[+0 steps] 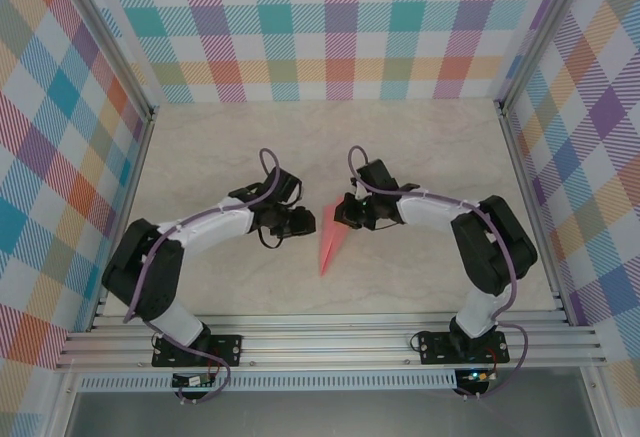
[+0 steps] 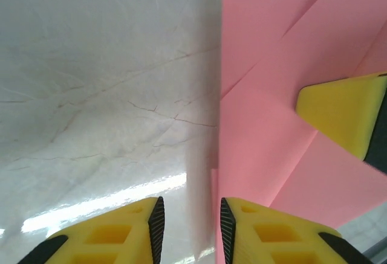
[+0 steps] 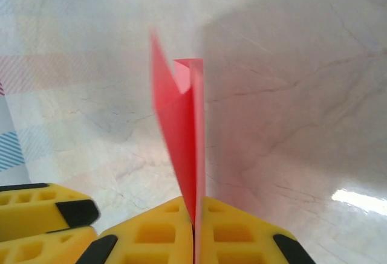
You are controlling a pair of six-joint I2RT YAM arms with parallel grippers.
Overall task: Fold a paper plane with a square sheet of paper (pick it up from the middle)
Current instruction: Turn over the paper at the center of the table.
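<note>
The square sheet of paper stands folded into a narrow salmon-pink wedge, the paper plane (image 1: 331,242), in the middle of the table with its point toward the near edge. My right gripper (image 1: 343,215) is shut on its upper, wide end. In the right wrist view the folded layers (image 3: 181,125) rise edge-on out of the closed fingers (image 3: 195,222). My left gripper (image 1: 305,222) is just left of the paper and open. Its narrow gap (image 2: 191,228) holds nothing, and the pink paper (image 2: 266,95) lies beside its right finger. The right gripper's yellow fingertip (image 2: 344,116) rests against the sheet.
The tabletop (image 1: 420,147) is pale marble-patterned, enclosed by plaid walls (image 1: 330,27) with metal rails at the sides and the near edge. The left gripper's yellow fingers (image 3: 42,215) show at the lower left of the right wrist view, close to the right gripper.
</note>
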